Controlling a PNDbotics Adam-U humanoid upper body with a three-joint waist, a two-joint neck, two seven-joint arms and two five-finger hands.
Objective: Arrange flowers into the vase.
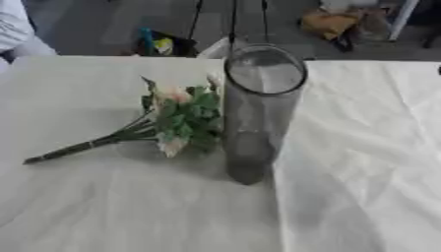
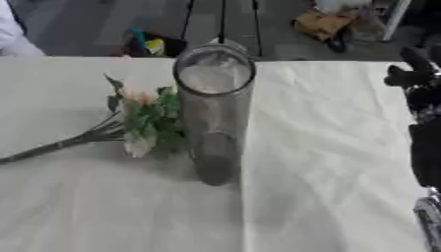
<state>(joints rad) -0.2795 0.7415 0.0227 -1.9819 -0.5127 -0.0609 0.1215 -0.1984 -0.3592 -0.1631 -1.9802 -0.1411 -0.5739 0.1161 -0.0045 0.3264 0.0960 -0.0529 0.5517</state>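
A tall clear glass vase (image 1: 261,110) stands upright at the middle of the white-covered table (image 1: 362,162), with nothing inside it. Just left of the vase lies a bunch of flowers (image 1: 182,118) on its side, pale pink and cream blooms among green leaves, the heads touching or nearly touching the glass. Its dark green stems (image 1: 82,146) run out toward the lower left. My right hand (image 2: 412,74) shows only in the right eye view, at the right edge, dark and raised above the table, well apart from the vase. My left hand is out of sight.
The tablecloth has a crease (image 1: 279,216) running from the vase base toward the near edge. Beyond the table's far edge the floor holds a dark bag with blue and yellow items (image 1: 159,45) and a brown bundle (image 1: 331,22).
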